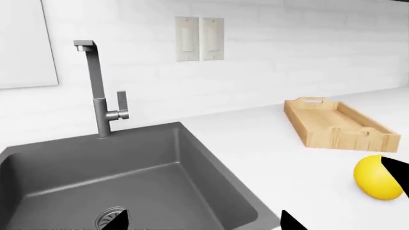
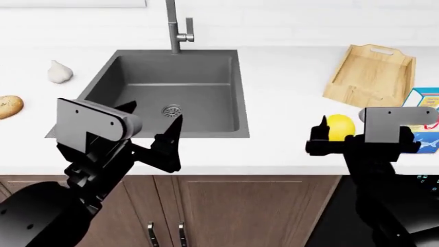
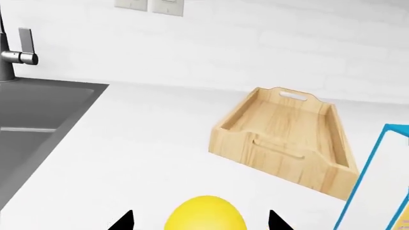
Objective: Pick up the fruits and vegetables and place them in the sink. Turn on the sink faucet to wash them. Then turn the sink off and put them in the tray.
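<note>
Right claw [image 3: 199, 221] open, straddling the lemon [image 3: 206, 213] near the tray [image 3: 288, 139]; centre it, then close gently.

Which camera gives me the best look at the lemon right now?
The left wrist view: the lemon shows nearly whole on the counter, only its edge cut by a dark hand part. The right wrist view catches just its top between the right hand's fingertips. In the head view the right hand partly covers it.

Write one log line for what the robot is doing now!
phase: reaching for lemon | right gripper: open, around lemon on counter | left gripper: open, empty | garlic: counter | sink: empty | tray: empty
</note>
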Tool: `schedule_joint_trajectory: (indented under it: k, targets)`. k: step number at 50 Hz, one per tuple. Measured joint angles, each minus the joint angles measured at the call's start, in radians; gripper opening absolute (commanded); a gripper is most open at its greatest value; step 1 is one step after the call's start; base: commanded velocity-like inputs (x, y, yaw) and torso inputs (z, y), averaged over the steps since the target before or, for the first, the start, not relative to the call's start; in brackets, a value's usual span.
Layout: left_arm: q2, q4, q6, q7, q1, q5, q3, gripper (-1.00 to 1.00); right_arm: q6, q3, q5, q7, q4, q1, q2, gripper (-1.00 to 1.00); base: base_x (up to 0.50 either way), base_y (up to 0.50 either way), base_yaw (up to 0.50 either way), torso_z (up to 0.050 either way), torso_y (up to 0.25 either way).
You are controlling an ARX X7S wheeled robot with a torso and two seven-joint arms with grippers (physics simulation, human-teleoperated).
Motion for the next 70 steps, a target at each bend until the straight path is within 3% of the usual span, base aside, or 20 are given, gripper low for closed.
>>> schedule_joint_trajectory:
  k: [39,40,50,60,70]
  targets:
    - [0.031,0.051,-0.057,-0.054,0.016,-0.097,-0.069,1.0,-0.13,-0.038,-0.036,-0.085,0.375,0.086,-0.061,1.0,0.0,0.0,0.0,0.0,0.0]
    - [0.031,0.053,-0.058,-0.055,0.017,-0.1,-0.07,1.0,-0.134,-0.04,-0.037,-0.089,0.39,0.092,-0.064,-1.0,0.0,0.0,0.0,0.0,0.0]
    - [0.034,0.06,-0.054,-0.064,0.028,-0.114,-0.078,1.0,-0.177,-0.078,-0.029,-0.147,0.376,0.108,-0.067,-1.0,0.0,0.0,0.0,0.0,0.0]
    - [0.035,0.043,-0.032,-0.074,0.021,-0.107,-0.066,1.0,-0.113,-0.087,0.067,-0.157,0.092,0.163,-0.059,-1.0,-0.02,0.15,0.0,0.0,0.0]
    - [0.006,-0.03,-0.038,-0.114,-0.076,-0.06,-0.046,1.0,0.015,-0.13,0.129,-0.129,-0.131,0.268,-0.034,-1.0,-0.05,0.5,0.0,0.0,0.0]
